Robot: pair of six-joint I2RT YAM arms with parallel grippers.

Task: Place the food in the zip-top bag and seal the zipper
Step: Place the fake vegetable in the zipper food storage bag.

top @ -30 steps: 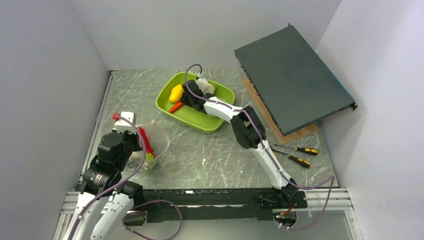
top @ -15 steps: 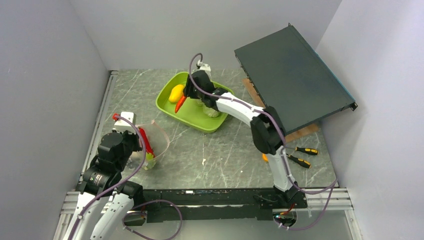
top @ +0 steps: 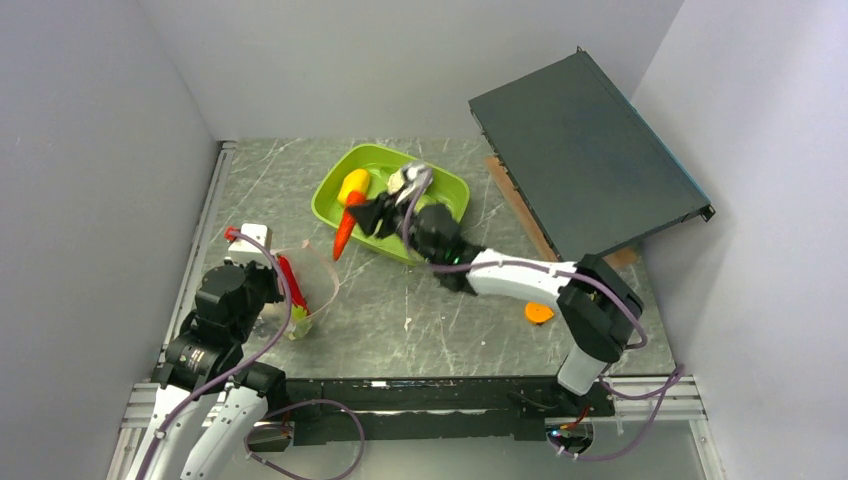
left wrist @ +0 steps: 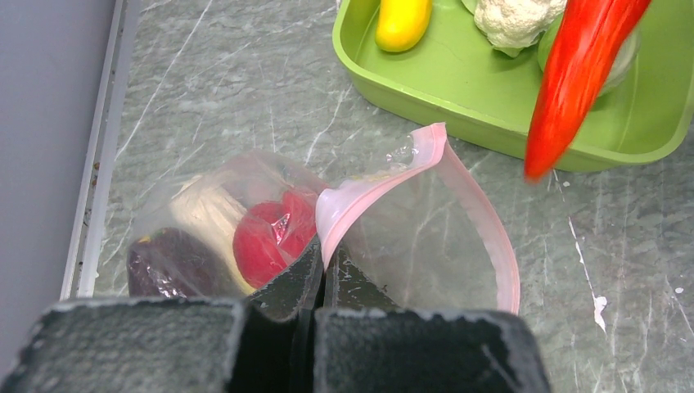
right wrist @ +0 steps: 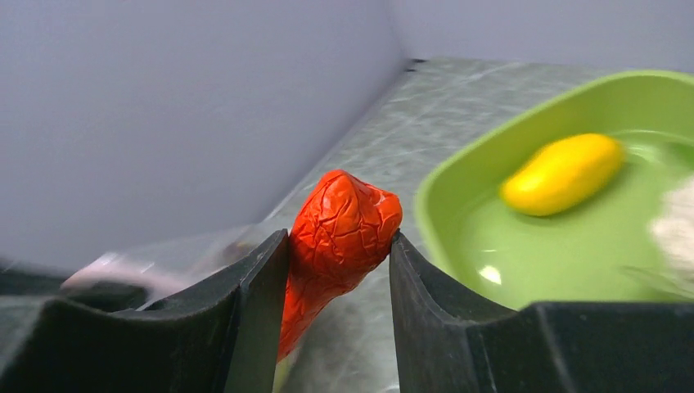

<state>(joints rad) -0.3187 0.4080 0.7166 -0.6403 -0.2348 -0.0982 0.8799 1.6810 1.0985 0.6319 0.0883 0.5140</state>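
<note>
Right end effector (right wrist: 337,270) clamped on the thick end of the orange carrot (top: 343,232), which hangs tip-down, long axis steeply tilted, over the near-left rim of the green tray (left wrist: 368,78). The zip-top bag (left wrist: 425,229) lies on the surface to the carrot's left and nearer the arm bases, its pink-edged mouth facing the tray and held up by the left end effector (left wrist: 321,278), pinched on the rim. The likely next move is leftward, tip first, into that mouth.
</note>
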